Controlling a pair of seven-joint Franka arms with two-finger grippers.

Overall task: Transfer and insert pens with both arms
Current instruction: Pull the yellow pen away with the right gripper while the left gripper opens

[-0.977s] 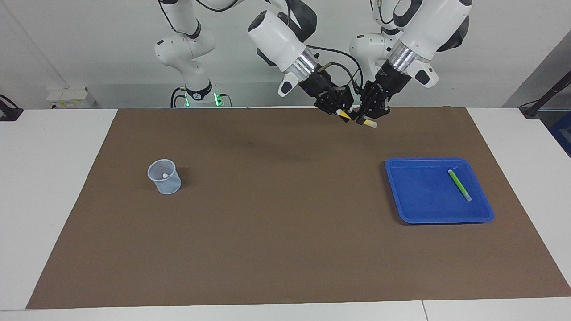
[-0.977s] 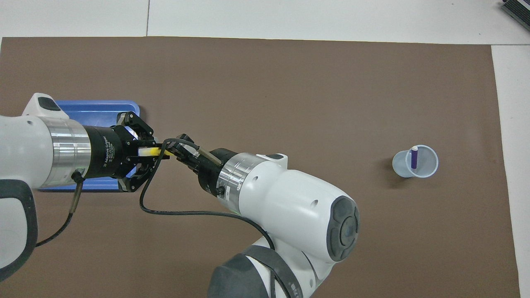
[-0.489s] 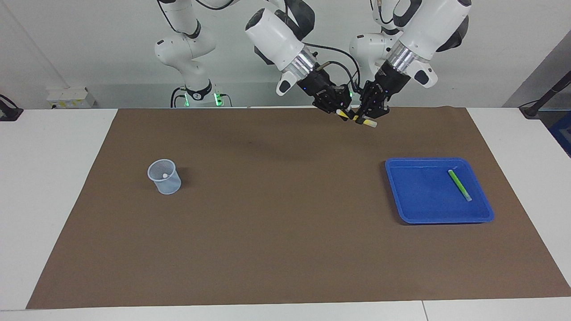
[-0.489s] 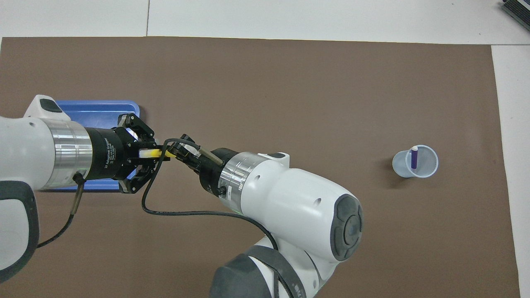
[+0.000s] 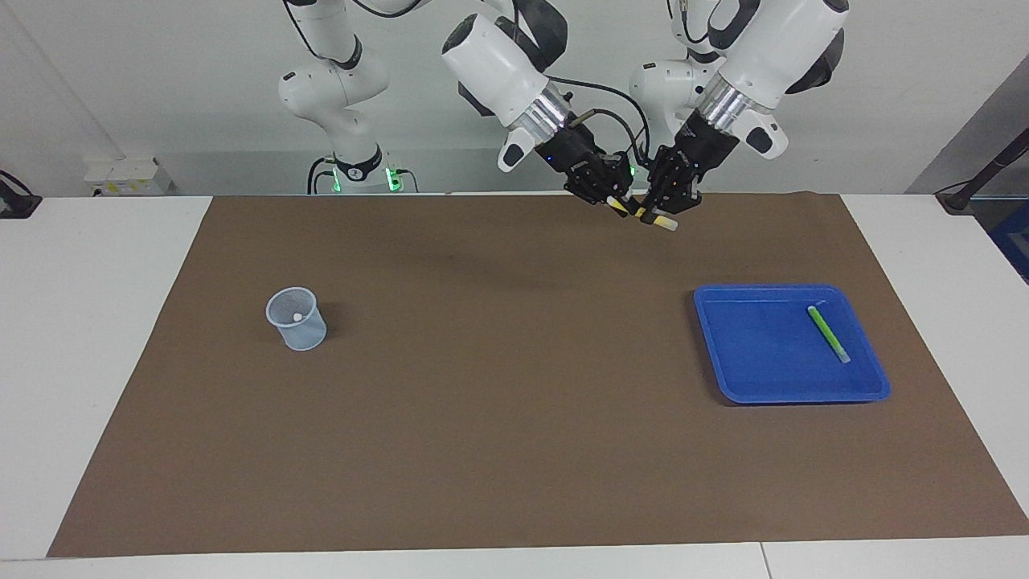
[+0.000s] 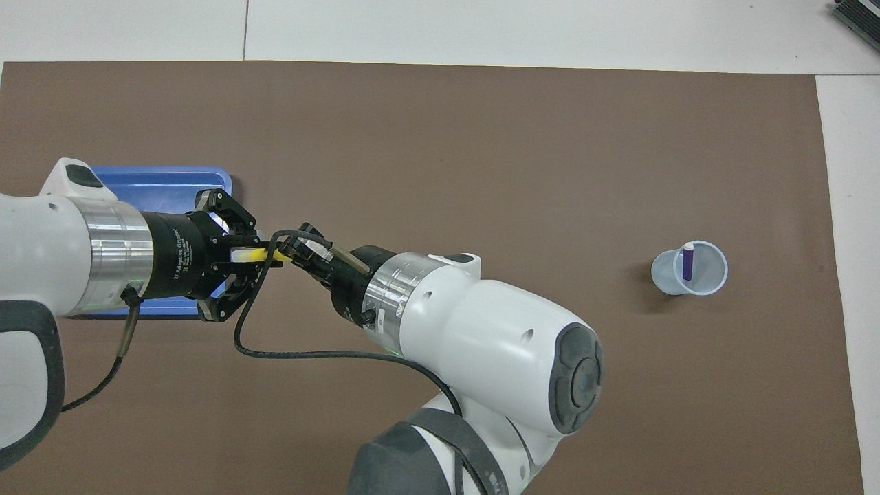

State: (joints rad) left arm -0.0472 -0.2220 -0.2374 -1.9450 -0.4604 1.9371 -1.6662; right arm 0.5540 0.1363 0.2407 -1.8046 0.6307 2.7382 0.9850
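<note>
Left end effector (image 5: 661,215): clamped on the yellow pen (image 5: 643,215).
Right end effector (image 5: 617,204): clamped on it too.
Counter (image 5: 104,265): white, brown mat (image 5: 498,370), pale wall.
Pens: three.
Cup (image 5: 297,319): one.
Tray (image 5: 727,354): one.

You can read one label only: white lettering, "2F Adaptive Gripper", running along the black body of the left tool (image 6: 265,256), at about nine o'clock in the overhead view. A smaller line beneath it is too fine to make out. Nothing else carries legible text.
</note>
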